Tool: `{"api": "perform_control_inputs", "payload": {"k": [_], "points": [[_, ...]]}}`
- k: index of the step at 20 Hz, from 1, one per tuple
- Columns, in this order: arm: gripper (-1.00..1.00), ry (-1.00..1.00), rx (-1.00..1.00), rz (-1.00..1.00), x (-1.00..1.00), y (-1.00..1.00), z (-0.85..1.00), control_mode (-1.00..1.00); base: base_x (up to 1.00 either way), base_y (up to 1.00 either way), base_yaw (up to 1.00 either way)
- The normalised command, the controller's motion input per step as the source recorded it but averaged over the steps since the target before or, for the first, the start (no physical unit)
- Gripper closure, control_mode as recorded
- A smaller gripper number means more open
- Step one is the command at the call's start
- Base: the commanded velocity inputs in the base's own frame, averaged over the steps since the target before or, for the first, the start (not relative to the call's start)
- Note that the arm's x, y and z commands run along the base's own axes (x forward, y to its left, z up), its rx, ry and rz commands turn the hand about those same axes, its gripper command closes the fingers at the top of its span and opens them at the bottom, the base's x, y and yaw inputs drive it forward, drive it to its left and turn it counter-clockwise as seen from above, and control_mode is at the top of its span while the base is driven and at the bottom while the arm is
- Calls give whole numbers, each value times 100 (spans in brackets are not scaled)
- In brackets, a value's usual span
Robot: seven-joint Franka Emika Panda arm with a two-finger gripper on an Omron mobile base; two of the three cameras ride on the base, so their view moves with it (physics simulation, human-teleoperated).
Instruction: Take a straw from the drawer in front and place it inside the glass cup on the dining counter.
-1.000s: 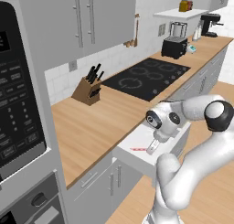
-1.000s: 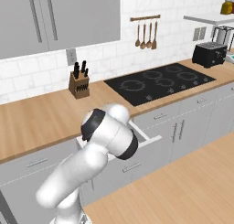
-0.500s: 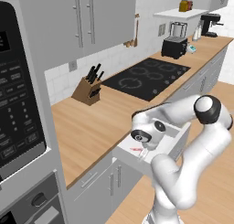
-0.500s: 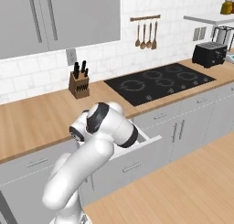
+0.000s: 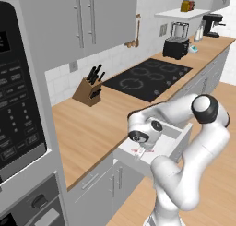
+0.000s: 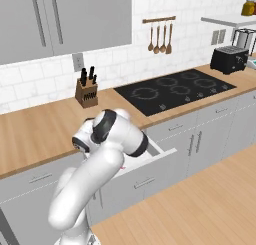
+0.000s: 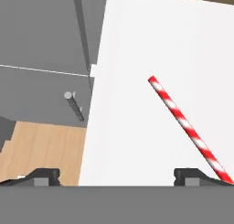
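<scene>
The drawer (image 7: 137, 54) stands pulled out, its white inside under my hand. On its floor lies the straw (image 7: 185, 125), thin with red and white stripes, running slantwise from the middle to the lower right. My gripper (image 7: 118, 176) hangs open just above the drawer floor, and the straw's near end lies beside the right fingertip (image 7: 192, 174). In the left base view the hand points down into the drawer (image 5: 173, 139) at its left part. The drawer's grey front (image 6: 150, 165) shows below the arm. The glass cup and the dining counter are out of view.
A wood-topped wall counter (image 5: 92, 128) carries a knife block (image 5: 87, 89), a black cooktop (image 5: 147, 77) and a toaster (image 5: 175, 47). Grey cabinet doors with a small handle (image 7: 73, 104) lie left of the drawer, above the wooden floor (image 7: 41, 145). A microwave (image 5: 18, 105) stands at far left.
The arm has folded leftward and brought the hand down over the left part of the open drawer. The gripper has stayed open.
</scene>
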Motion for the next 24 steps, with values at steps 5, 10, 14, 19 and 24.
{"api": "perform_control_inputs", "payload": {"k": [5, 10, 14, 19, 24], "points": [[-100, 6, 4, -2, 61, -57, 49, -100, 0, 0, 0], [-100, 19, 0, 0, 63, -56, 20, -100, 0, 0, 0], [-100, 26, 0, 0, 95, -40, 10, -100, 0, 0, 0], [-100, 24, 0, 1, 100, -26, 17, -100, 0, 0, 0], [-100, 28, -4, 2, 100, -10, 3, -100, 0, 0, 0]]}}
